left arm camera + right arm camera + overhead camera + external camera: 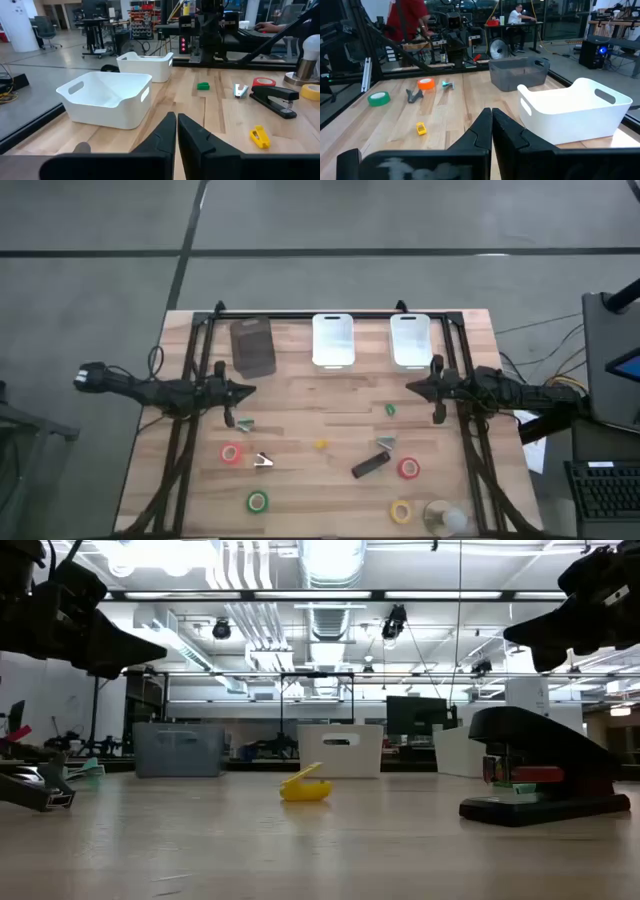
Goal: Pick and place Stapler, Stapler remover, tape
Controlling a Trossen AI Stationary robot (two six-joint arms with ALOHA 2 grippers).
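Observation:
The black stapler (370,465) lies flat on the table near the front, right of centre; it also shows in the left wrist view (274,97) and the low view (540,770). Tape rolls lie flat around it: red (231,453), red (408,469), green (258,501) and yellow (401,511). Silvery staple removers lie at the left (262,461), (245,423) and near the stapler (385,442). My left gripper (245,390) (176,125) and my right gripper (410,388) (491,117) hover shut and empty above the table's left and right sides, pointing at each other.
A grey bin (252,345) and two white bins (333,340) (411,340) stand along the far edge. A small green bit (390,409) and a yellow bit (321,444) lie mid-table. A white light bulb stands at the front right. People are in the room beyond.

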